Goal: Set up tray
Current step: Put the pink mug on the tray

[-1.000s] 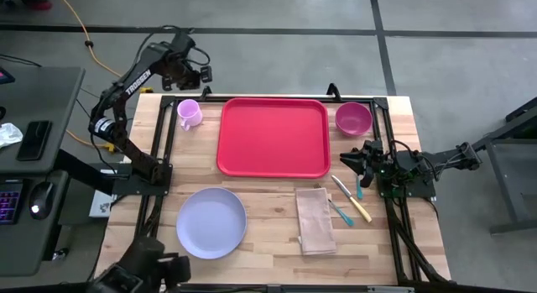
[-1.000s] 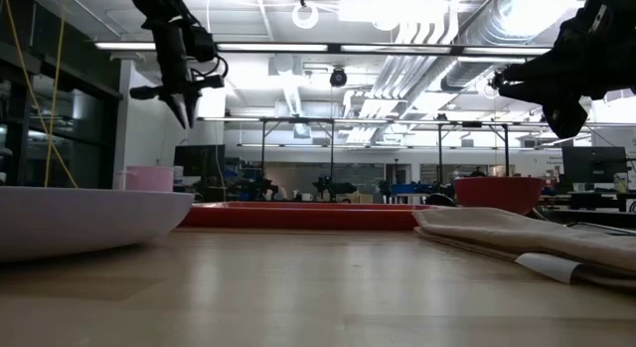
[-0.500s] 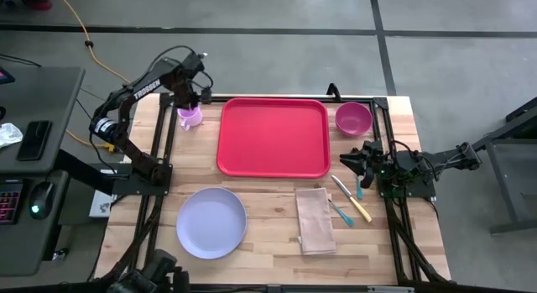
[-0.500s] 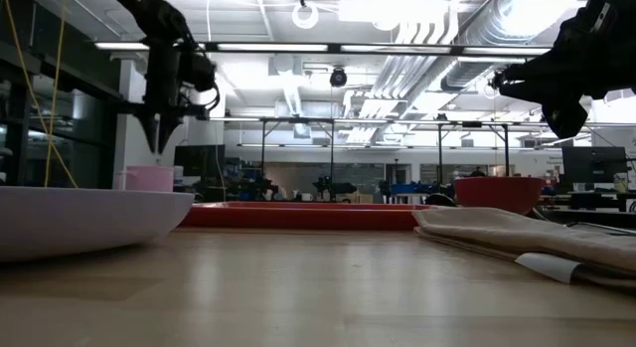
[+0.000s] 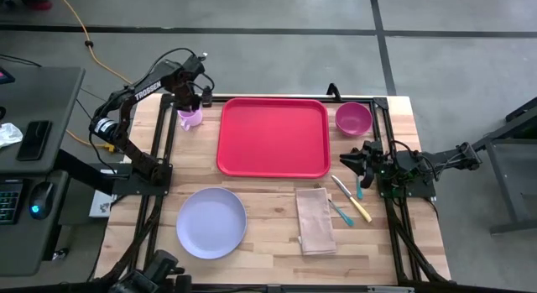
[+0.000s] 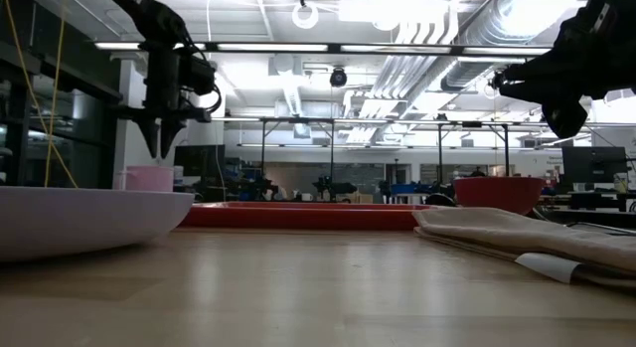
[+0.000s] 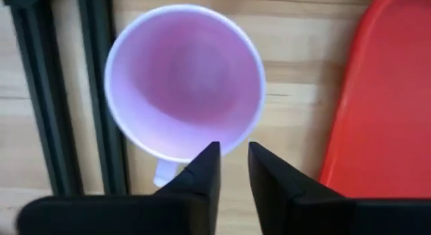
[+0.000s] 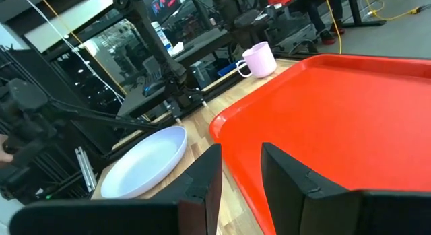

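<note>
The left gripper (image 5: 191,101) is hung just above a small pink plastic mug (image 5: 190,117), which sits just left of the large flat red plastic tray (image 5: 273,136) near the tray's far-left corner; fingers (image 7: 202,174) are seen slightly parted w/ nothing between. The tray is laid flat on the wooden table (image 5: 268,213), untouched, approx. midway between both arms. The right gripper (image 5: 346,158) is parked just right of the tray's near-right corner, fingers parted, nothing gripped.

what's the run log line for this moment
left gripper: open above pink mug | right gripper: open, waiting beside tray | tray: bare
</note>
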